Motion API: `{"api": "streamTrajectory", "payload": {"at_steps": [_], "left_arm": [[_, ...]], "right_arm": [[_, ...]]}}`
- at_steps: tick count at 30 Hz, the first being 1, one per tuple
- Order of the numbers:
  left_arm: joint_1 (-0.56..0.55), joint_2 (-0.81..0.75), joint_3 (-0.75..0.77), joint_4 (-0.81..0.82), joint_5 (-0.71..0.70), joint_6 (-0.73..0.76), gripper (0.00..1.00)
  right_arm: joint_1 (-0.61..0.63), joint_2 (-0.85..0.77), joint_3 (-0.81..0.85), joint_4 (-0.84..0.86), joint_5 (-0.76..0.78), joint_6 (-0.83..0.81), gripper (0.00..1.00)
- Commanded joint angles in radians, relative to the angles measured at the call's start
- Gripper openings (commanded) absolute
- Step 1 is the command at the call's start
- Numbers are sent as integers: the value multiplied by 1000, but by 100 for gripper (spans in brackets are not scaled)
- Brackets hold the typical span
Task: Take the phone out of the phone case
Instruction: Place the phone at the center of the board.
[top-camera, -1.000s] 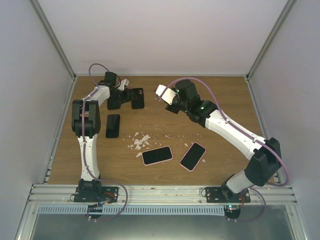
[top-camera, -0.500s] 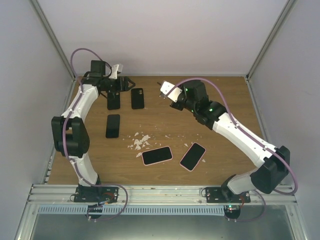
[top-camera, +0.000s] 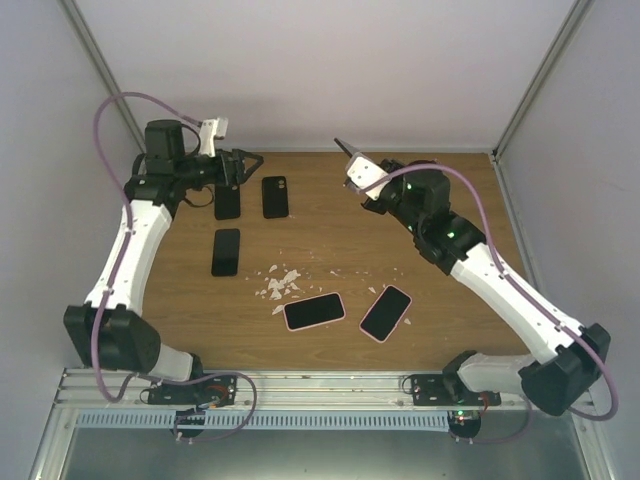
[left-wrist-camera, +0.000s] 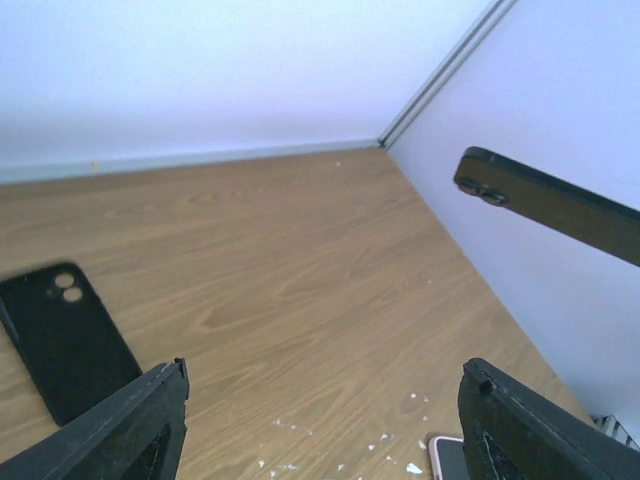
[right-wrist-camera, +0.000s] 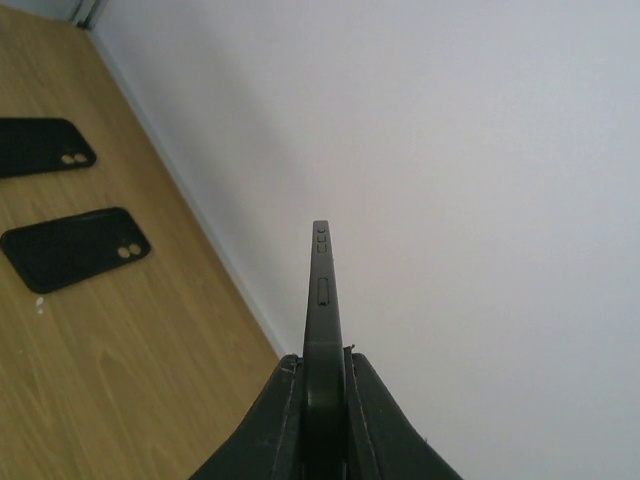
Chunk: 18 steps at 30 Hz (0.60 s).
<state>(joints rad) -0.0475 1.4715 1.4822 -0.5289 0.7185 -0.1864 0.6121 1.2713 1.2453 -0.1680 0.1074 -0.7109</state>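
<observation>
My right gripper (top-camera: 362, 172) is raised above the back of the table, shut on the lower end of a thin black phone (right-wrist-camera: 322, 290). The phone stands edge-on between the jaws (right-wrist-camera: 323, 385) and has no case on it. From the left wrist view the same phone (left-wrist-camera: 560, 205) hangs in the air at the right, its two camera lenses showing. My left gripper (top-camera: 243, 166) is open and empty (left-wrist-camera: 325, 420), lifted over the back left of the table. Two phones in pink cases (top-camera: 314, 310) (top-camera: 386, 313) lie screen-up near the front middle.
Three black slabs lie flat at the back left (top-camera: 275, 196) (top-camera: 227, 201) (top-camera: 226, 251); whether they are cases or phones I cannot tell. White crumbs (top-camera: 280, 283) are scattered mid-table. Grey walls close in the back and both sides.
My left arm has lifted off the black slabs and swung back to the left, its jaws opening wider. My right arm has risen and moved right, carrying the black phone.
</observation>
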Motion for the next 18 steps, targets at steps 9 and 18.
{"api": "streamTrajectory", "payload": {"at_steps": [9,18], "left_arm": [[21,-341,-203,125,138,-176,80],[31,-458,-311,153,260,-265,82]], "right_arm": [[54,-181,-227,403,42,-118,0],[226,-110,-365,767,153,-435,1]]}}
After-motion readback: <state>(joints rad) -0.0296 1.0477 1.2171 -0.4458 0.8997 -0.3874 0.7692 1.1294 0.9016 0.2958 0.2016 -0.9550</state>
